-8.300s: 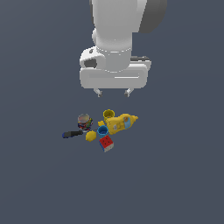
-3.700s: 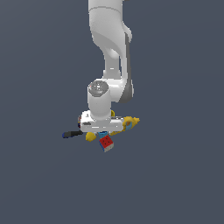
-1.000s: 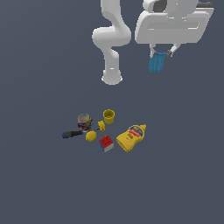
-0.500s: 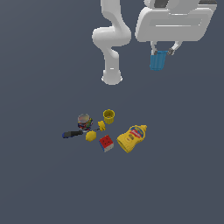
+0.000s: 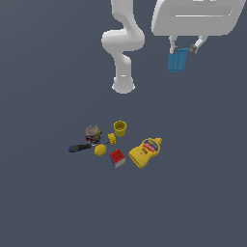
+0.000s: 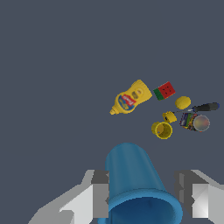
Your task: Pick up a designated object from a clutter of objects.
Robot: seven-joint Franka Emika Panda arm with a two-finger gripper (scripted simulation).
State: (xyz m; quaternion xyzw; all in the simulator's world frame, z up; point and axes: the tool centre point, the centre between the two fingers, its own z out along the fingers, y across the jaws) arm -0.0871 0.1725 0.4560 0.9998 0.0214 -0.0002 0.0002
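One blue cup (image 5: pixel 177 60) hangs clamped in the gripper (image 5: pixel 185 47), hardly moved lately, far above the clutter (image 5: pixel 116 144); the pick looks done.

Exterior view: we look down steeply from high up, far off, facing the arm's base (image 5: pixel 123 86), clutter mid-frame. Wrist view: we sit right behind the gripper (image 6: pixel 144 192), looking down past the blue cup (image 6: pixel 135 175) close in the foreground. Both views share the floor clutter: mustard bottle (image 5: pixel 145 152) (image 6: pixel 130 97), yellow cup (image 5: pixel 120 128) (image 6: pixel 162 130), red cube (image 5: pixel 116 157) (image 6: pixel 164 91).
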